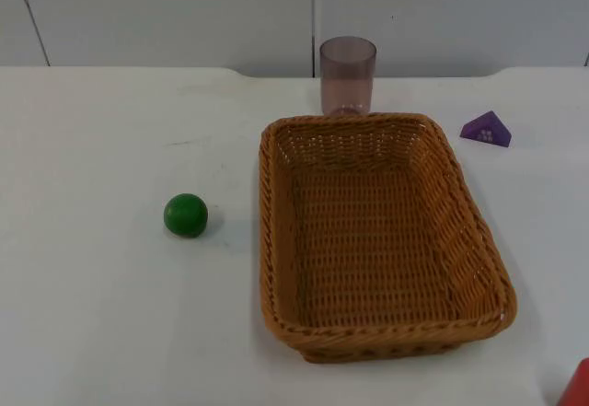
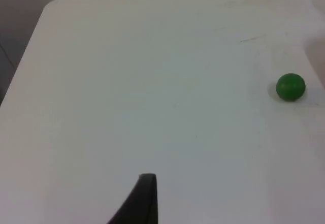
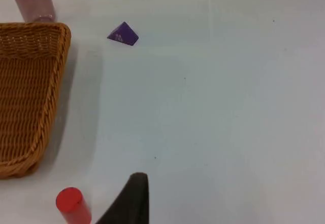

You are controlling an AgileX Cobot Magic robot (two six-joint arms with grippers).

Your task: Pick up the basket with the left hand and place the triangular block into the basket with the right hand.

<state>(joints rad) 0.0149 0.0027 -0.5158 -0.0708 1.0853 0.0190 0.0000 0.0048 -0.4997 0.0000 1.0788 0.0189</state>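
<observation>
1. I see the basket (image 1: 382, 236) as a rectangular woven wicker tray, orange-brown, with sloping walls and a thick braided rim. It sits flat on the white worktop (image 1: 92, 314), right of centre in the top view, nothing inside it.
2. The triangular block (image 1: 486, 130) is purple, a small wedge with a pale marking on the face turned toward the camera. It lies on the worktop beyond the basket's far right corner, near it but apart.
3. From the right wrist view I get the same block (image 3: 123, 33) just past the basket's corner (image 3: 30, 82), with open worktop between them.
4. A translucent purple-grey cup (image 1: 348, 76) stands upright just behind the basket's far rim; I cannot tell whether they touch.
5. A green ball (image 1: 186, 214) rests on the worktop to the left of the basket, well apart from it. It appears in the left wrist view too (image 2: 290, 87).
6. A red cylinder (image 3: 72, 205) stands near the basket's near right corner; in the top view it is cut off at the picture's edge (image 1: 576, 388).
7. Left end effector: I see one black fingertip (image 2: 144, 201) over bare worktop. I cannot tell how far open it is; it holds nothing I can see.
8. Right end effector: one black fingertip (image 3: 133, 198) beside the red cylinder. Its opening I cannot tell either.
</observation>
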